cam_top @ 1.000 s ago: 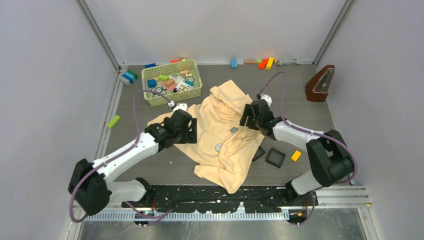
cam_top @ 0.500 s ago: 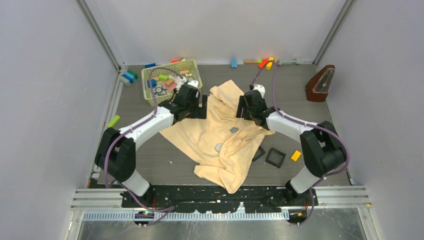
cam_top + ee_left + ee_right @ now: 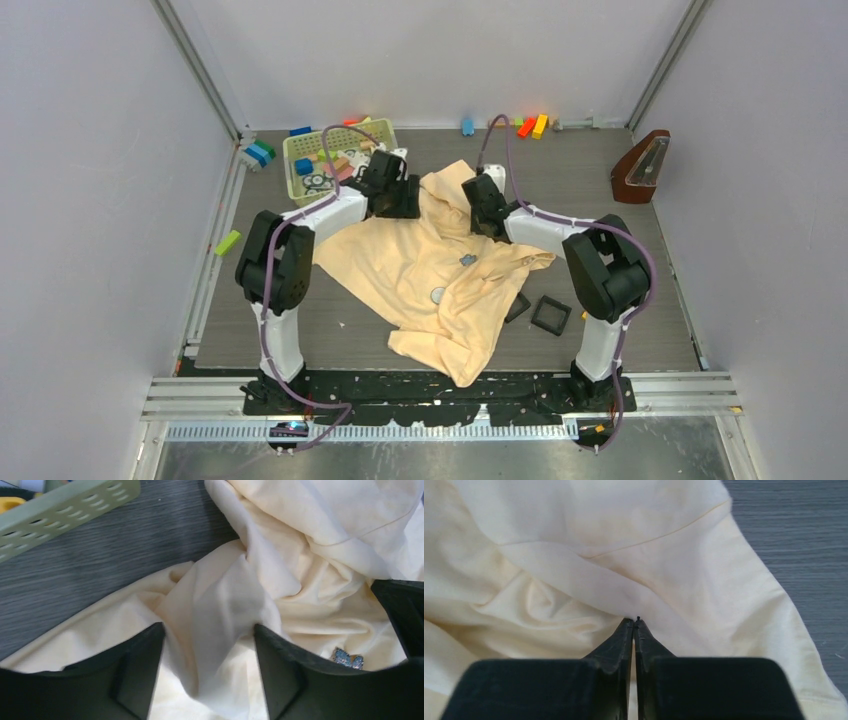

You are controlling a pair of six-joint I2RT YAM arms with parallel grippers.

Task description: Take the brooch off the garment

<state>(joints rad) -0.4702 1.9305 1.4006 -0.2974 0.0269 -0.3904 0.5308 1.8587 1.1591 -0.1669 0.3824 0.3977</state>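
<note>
The cream garment lies crumpled in the middle of the table. The brooch is a tiny silvery-blue ornament on its middle, also low right in the left wrist view. My left gripper sits at the garment's upper left edge; its jaws stand apart with a raised fold of cloth between them. My right gripper is at the upper middle of the garment. It is shut, its tips pinching a fold. Both grippers are away from the brooch.
A round grey disc lies on the cloth below the brooch. A green basket of toys stands just behind the left gripper. Black square trays sit right of the garment, a brown metronome at the far right, coloured blocks along the back wall.
Both arms stretched farther back to the garment's upper edge. The right gripper went from open to shut on a fold. The left gripper's jaws narrowed around a fold.
</note>
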